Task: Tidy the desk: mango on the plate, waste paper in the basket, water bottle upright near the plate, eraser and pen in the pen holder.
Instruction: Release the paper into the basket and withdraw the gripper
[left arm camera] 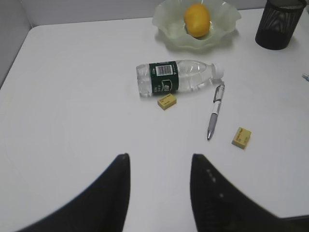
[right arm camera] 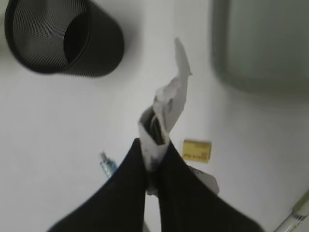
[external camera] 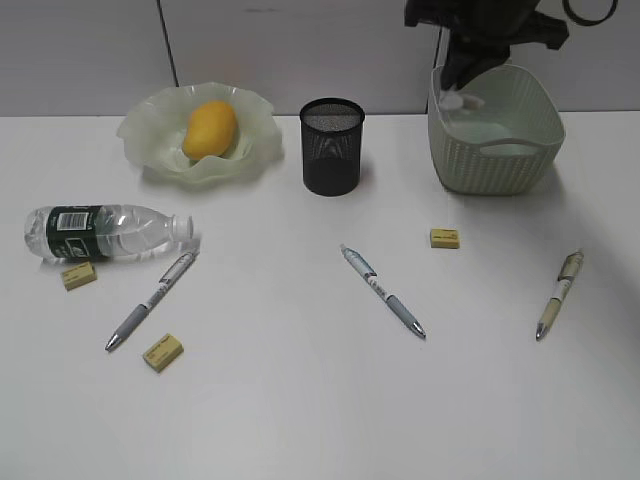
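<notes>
My right gripper (right arm camera: 152,147) is shut on the waste paper (right arm camera: 166,108), a white crumpled wad, held high above the desk; in the exterior view it (external camera: 462,88) hangs over the left rim of the sage-green basket (external camera: 495,150). The mango (external camera: 210,128) lies in the ruffled green plate (external camera: 150,135). The water bottle (external camera: 105,232) lies on its side at the left. The black mesh pen holder (external camera: 332,146) stands mid-back. Three pens (external camera: 150,300) (external camera: 383,291) (external camera: 558,294) and three yellow erasers (external camera: 78,276) (external camera: 162,352) (external camera: 445,237) lie on the desk. My left gripper (left arm camera: 159,159) is open and empty above bare desk.
The white desk (external camera: 300,400) meets a pale wall at the back. The basket also shows blurred at the top right of the right wrist view (right arm camera: 263,48), the pen holder at its top left (right arm camera: 63,38).
</notes>
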Available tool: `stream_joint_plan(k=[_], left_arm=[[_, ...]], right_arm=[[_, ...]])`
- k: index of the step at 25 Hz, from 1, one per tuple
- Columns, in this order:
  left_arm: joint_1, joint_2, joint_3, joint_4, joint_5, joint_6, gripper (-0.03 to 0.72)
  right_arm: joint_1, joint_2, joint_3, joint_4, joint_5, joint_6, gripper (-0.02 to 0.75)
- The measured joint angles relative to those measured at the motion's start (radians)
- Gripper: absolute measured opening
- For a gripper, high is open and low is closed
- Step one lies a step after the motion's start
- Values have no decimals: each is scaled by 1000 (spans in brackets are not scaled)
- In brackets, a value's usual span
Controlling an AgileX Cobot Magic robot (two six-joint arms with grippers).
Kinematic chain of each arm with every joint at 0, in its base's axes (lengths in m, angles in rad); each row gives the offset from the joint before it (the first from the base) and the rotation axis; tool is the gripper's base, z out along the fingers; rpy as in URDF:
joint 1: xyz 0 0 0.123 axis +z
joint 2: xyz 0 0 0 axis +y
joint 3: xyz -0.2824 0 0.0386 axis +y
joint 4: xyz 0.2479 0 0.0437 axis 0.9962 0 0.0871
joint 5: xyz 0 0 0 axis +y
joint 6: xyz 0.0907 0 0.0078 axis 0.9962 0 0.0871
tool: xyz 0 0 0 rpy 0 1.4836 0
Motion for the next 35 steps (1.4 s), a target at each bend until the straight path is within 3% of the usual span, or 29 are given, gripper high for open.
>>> stream_joint_plan(k=[11, 18, 21, 27, 30, 35], left_arm=[[0, 0, 0, 0, 0, 0, 319], [0, 0, 0, 0, 0, 0, 319], [0, 0, 0, 0, 0, 0, 319], [0, 0, 0, 0, 0, 0, 319], [0, 0, 0, 0, 0, 0, 319], [0, 0, 0, 0, 0, 0, 319]], right_arm=[[-126, 55, -26, -120, -142, -1, 49], [-151, 103, -29, -179, -210, -3, 64], [-151, 116, -29, -205, -233, -6, 151], [-151, 125, -31, -252, -262, -30, 482], [-151, 125, -32, -269, -255, -31, 540], [-151, 109, -33, -270, -182, -72, 554]])
